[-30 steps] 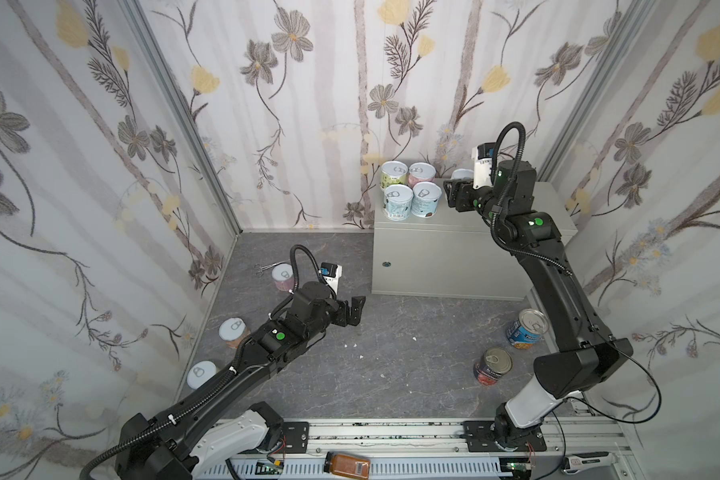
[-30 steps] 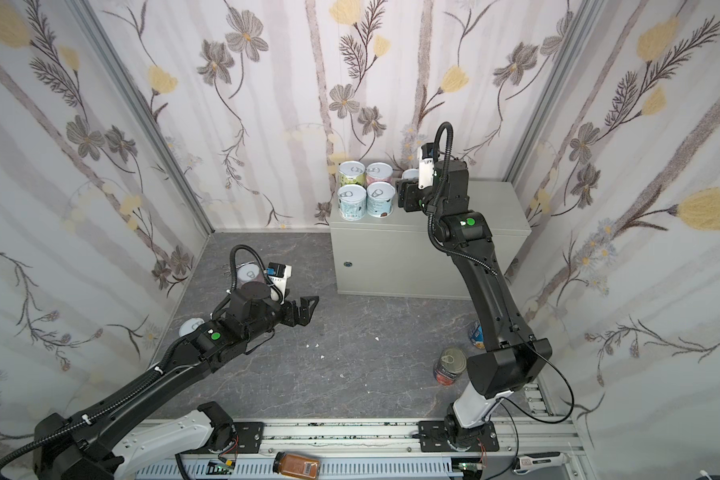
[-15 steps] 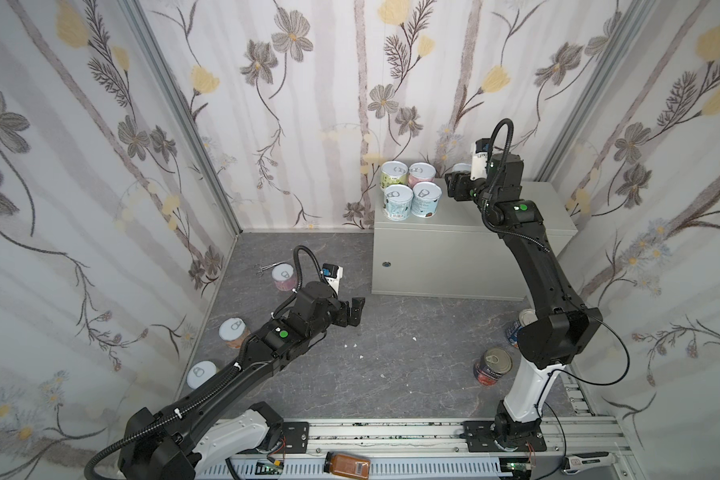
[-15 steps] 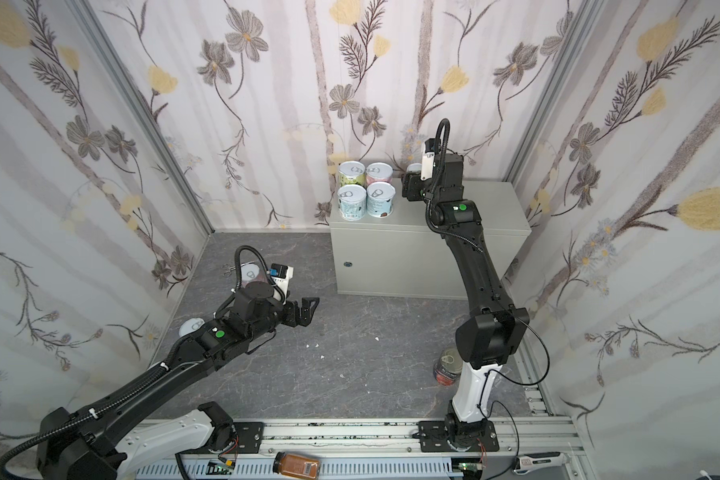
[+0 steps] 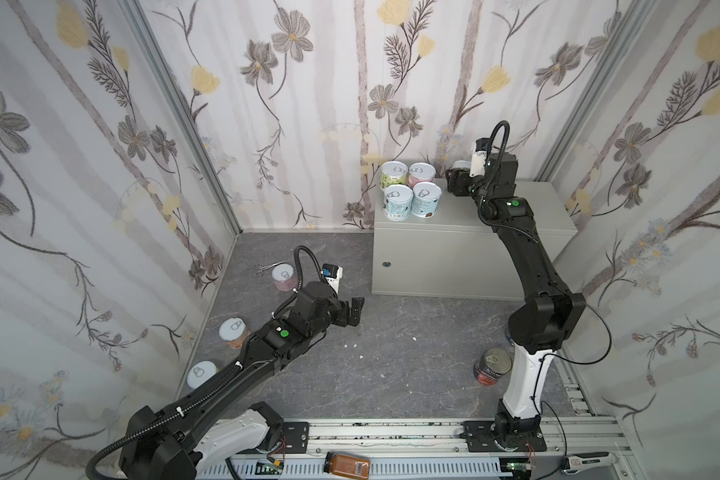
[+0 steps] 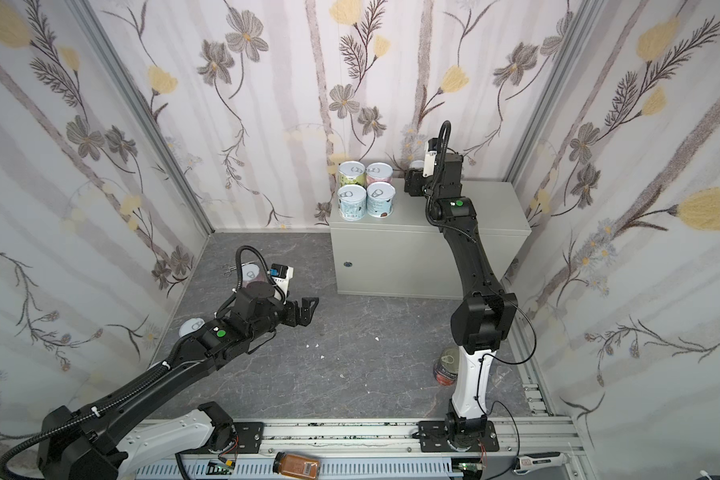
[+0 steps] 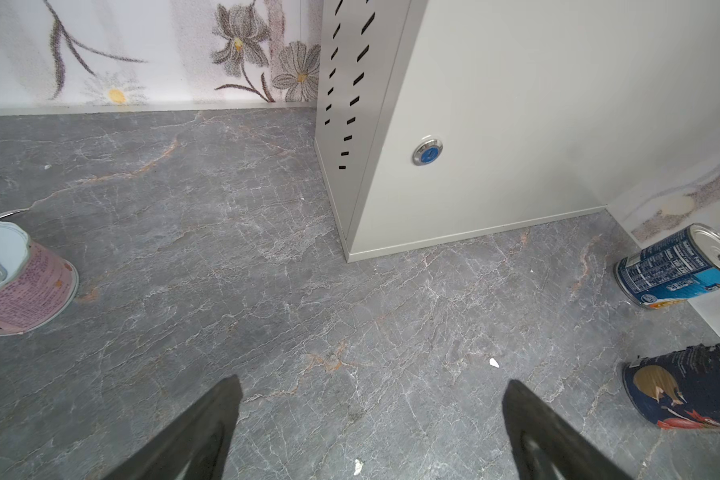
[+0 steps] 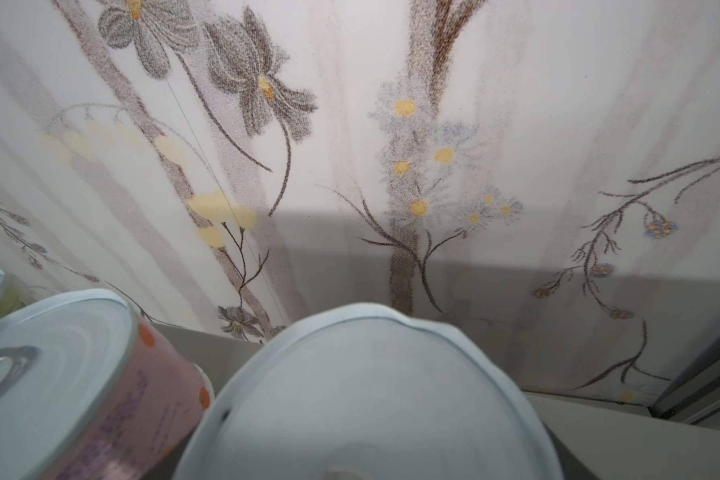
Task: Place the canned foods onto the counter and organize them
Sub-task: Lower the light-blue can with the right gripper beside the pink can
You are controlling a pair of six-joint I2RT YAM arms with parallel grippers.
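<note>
Right end effector (image 5: 456, 178): clamped on held tin (image 8: 371, 395).
Left end effector (image 7: 373, 384): apart, empty.
Risk: nudging pink tin (image 8: 100, 395) at 9 o'clock; tipping off 12 o'clock edge of tabletop (image 5: 549, 208).

I count four short cans (image 5: 398, 202) at the left edge of the counter (image 5: 549, 208) and a fifth can (image 5: 459, 166) near its back edge. On the floor (image 5: 391, 374) I count three pastel cans (image 5: 233, 330) and two tall cans (image 7: 678, 270). There is one amber jar (image 5: 347, 464).
</note>
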